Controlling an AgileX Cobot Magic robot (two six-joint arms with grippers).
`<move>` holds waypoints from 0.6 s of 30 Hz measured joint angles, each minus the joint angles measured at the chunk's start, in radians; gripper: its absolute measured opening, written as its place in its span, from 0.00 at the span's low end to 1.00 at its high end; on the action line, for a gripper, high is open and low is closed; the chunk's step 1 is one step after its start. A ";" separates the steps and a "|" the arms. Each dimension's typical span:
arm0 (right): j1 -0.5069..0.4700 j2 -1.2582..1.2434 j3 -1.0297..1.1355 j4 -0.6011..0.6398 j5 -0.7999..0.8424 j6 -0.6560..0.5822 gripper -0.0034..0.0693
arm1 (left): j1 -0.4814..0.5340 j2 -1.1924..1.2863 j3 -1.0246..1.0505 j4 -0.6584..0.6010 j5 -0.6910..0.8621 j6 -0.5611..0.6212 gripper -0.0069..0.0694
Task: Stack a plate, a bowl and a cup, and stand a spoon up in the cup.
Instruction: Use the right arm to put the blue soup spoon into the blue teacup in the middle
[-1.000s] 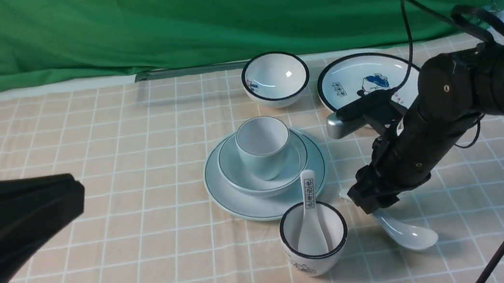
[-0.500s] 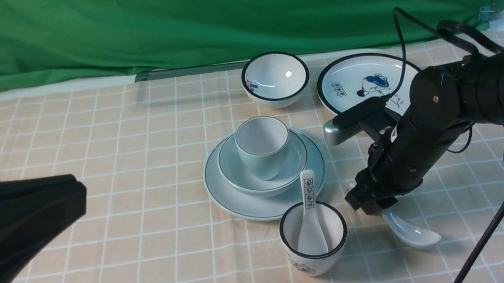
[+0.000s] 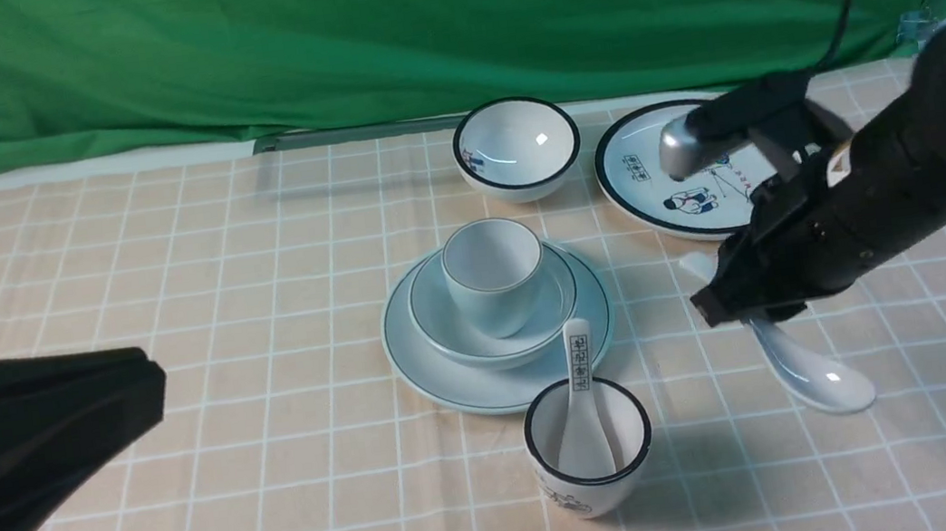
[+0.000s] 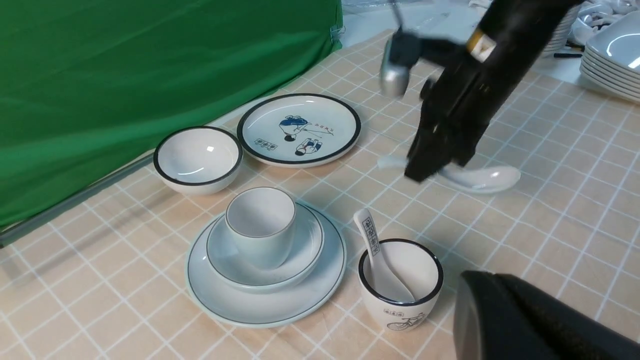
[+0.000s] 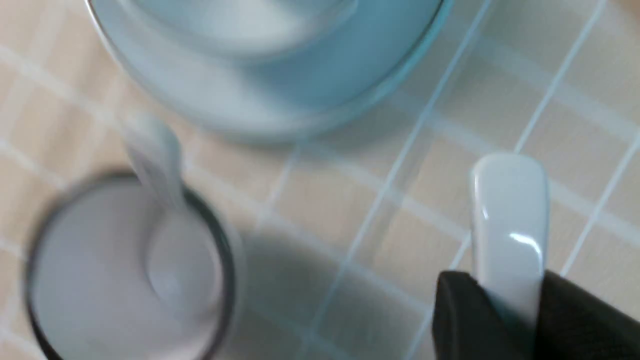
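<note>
The pale plate (image 3: pixel 451 378) lies mid-table with the shallow bowl (image 3: pixel 552 310) on it and the plain cup (image 3: pixel 493 277) upright in the bowl; the same stack shows in the left wrist view, cup (image 4: pixel 260 225). Right of the stack, my right gripper (image 3: pixel 739 304) is shut on the plain white spoon (image 3: pixel 816 371) by its handle, the bowl end tilting down well above the cloth. In the right wrist view the handle (image 5: pixel 510 215) sticks out between the two black fingers (image 5: pixel 460 320). My left gripper (image 3: pixel 146 382) hovers shut at the near left, holding nothing.
A black-rimmed cup (image 3: pixel 589 456) holding a marked spoon (image 3: pixel 582 361) stands just in front of the stack. A black-rimmed bowl (image 3: pixel 517 150) and a cartoon plate (image 3: pixel 680 174) sit at the back by the green backdrop. Stacked white plates (image 4: pixel 615 60) lie beyond the right arm.
The right gripper has closed on the plain spoon's handle and carried it up and to the right, away from the black-rimmed cup. The left arm has stayed still.
</note>
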 joint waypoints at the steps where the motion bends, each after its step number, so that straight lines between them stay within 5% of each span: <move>1: 0.010 -0.043 0.048 0.032 -0.103 0.001 0.28 | 0.000 0.000 0.000 0.003 0.000 0.000 0.09; 3: 0.058 -0.094 0.140 0.087 -0.421 0.005 0.28 | 0.000 0.000 0.000 0.009 0.000 0.000 0.09; 11: 0.263 0.010 0.196 0.036 -1.095 0.027 0.28 | 0.000 0.000 0.000 0.027 0.000 0.000 0.09; 18: 0.286 0.277 -0.018 -0.058 -1.218 0.099 0.28 | 0.000 0.000 0.000 0.031 0.000 0.000 0.09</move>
